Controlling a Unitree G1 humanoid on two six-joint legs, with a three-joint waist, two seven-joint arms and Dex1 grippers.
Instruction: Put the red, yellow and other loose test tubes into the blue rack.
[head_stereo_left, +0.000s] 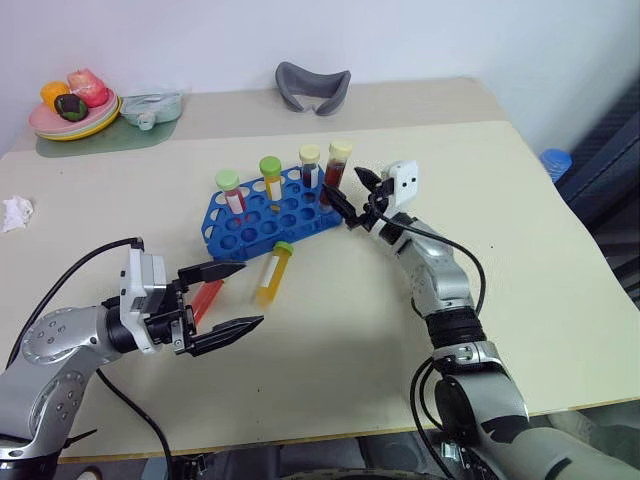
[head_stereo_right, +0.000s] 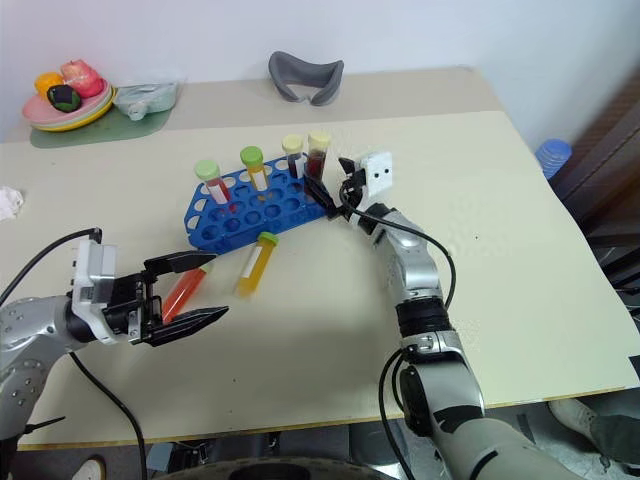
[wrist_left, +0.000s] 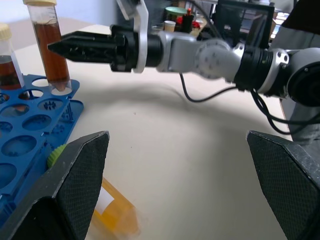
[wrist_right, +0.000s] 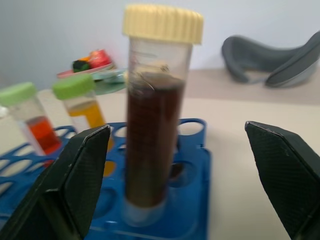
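Loose test tubes: two lie on the tabletop (head_stereo_left: 520, 260) in front of the blue rack (head_stereo_left: 262, 215). The yellow tube (head_stereo_left: 272, 273), green-capped, lies just beside the rack's near edge; the red tube (head_stereo_left: 207, 295) lies partly behind the left gripper (head_stereo_left: 238, 298). Clear round plastic, ribbed screw caps, coloured liquid inside.

Rack: bright blue moulded plastic, rectangular, top a grid of round holes. Three capped tubes stand upright along its far row. The dark-brown tube (wrist_right: 155, 125), pale-yellow cap, stands in a corner hole.

Right gripper (head_stereo_left: 352, 200): fingers spread wide to either side of the brown tube, not gripping it.

Left gripper: fingers released, empty, hovering near the red tube.

Step in hand, by judgement: right gripper open around the brown tube, about to close. Next move calls for gripping the brown tube's barrel and settling it in the rack.
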